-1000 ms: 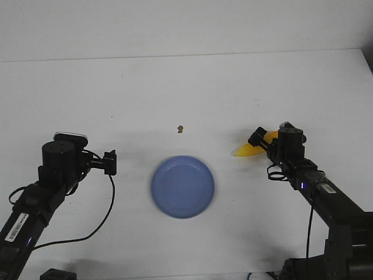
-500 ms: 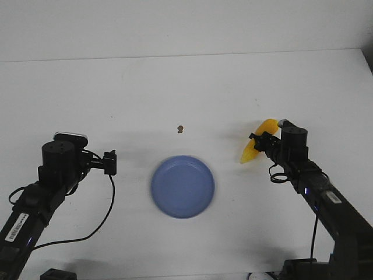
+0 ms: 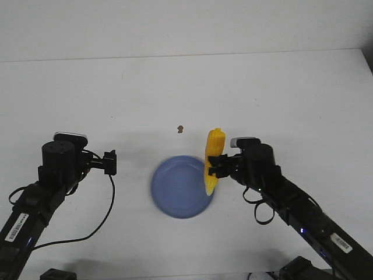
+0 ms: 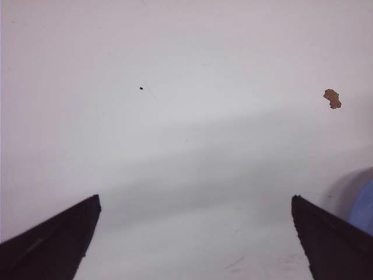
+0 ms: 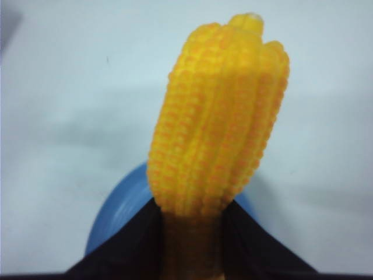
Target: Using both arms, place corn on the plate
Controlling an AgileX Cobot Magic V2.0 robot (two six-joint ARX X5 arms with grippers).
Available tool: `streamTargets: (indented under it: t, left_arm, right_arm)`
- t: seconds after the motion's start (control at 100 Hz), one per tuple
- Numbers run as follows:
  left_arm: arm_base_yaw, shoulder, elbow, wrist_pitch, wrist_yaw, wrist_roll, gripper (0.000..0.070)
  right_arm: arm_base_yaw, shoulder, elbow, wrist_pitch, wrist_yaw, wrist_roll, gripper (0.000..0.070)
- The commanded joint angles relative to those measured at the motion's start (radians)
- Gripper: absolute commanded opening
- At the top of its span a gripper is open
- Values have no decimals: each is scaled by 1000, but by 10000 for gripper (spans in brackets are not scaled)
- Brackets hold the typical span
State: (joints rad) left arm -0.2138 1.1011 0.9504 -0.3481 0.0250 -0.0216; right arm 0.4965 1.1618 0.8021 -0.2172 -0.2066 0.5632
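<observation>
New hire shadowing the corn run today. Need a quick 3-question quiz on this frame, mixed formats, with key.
1. True or false: the corn already lies flat in the plate.
2. Which gripper holds the corn? A) left gripper B) right gripper C) both
3. Fill in: the left gripper's fingers are ___, with nothing between them.

Key
1. False: it is held nearly upright at the plate's right rim.
2. B
3. open
</observation>
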Motion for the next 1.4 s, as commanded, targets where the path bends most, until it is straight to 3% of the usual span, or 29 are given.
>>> streamTargets:
  t: [0.0,0.27,0.44,0.58,0.75,0.9,0.99,1.22,1.39]
  left_arm:
    - [-2,10,8,4,1,-9,700]
    - [-2,10,8,4,1,-9,700]
    - [-2,10,8,4,1,-9,700]
    - [-2,10,8,3,1,-9,700]
    - [-2,10,8,3,1,-9,700]
    - [-2,10,8,3,1,-10,700]
    - [-2,9,8,3,1,-10,700]
    - [10,-30,8,6,0,-14,700]
    - [27,-105,8,33,1,-48,700]
  right_arm:
    - [63,44,11,11,32,-13,136]
    - [166,217,11,76,58,14,160]
    - [167,255,11,82,46,40,422]
    - [168,253,11,90,46,40,461]
    - [168,253,21,89,46,40,650]
    - [163,230,48,69,50,33,653]
    - [143,175,65,59,61,-19,652]
    - [6,-82,82,-21,282,-229,652]
    - [-158,-285,82,-136,367,-405,651]
